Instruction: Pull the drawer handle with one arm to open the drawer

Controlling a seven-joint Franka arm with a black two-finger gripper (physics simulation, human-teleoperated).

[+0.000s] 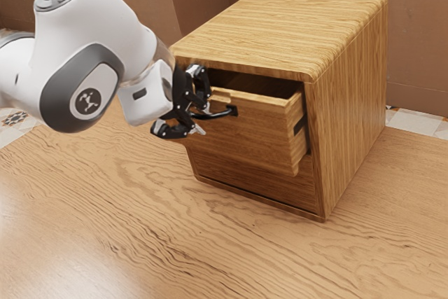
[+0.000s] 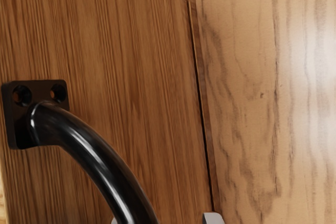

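Wood-grained drawer (image 1: 253, 134) sits partly pulled out of its cabinet (image 1: 294, 29), and I see my gripper (image 1: 194, 111) at the black handle (image 1: 220, 113), its fingers spread apart with the curved bar between them.

**One of Nearly Everything, Two Holes**

One arm (image 1: 84, 54) is carrying one gripper (image 1: 187, 106). One wooden cabinet (image 1: 294, 33) is standing on one table (image 1: 140, 229), showing one pulled-out drawer (image 1: 252, 134). The drawer is bearing one black handle (image 1: 220, 113), and its one visible mounting plate (image 2: 21, 114) is showing two screw holes (image 2: 22, 95).
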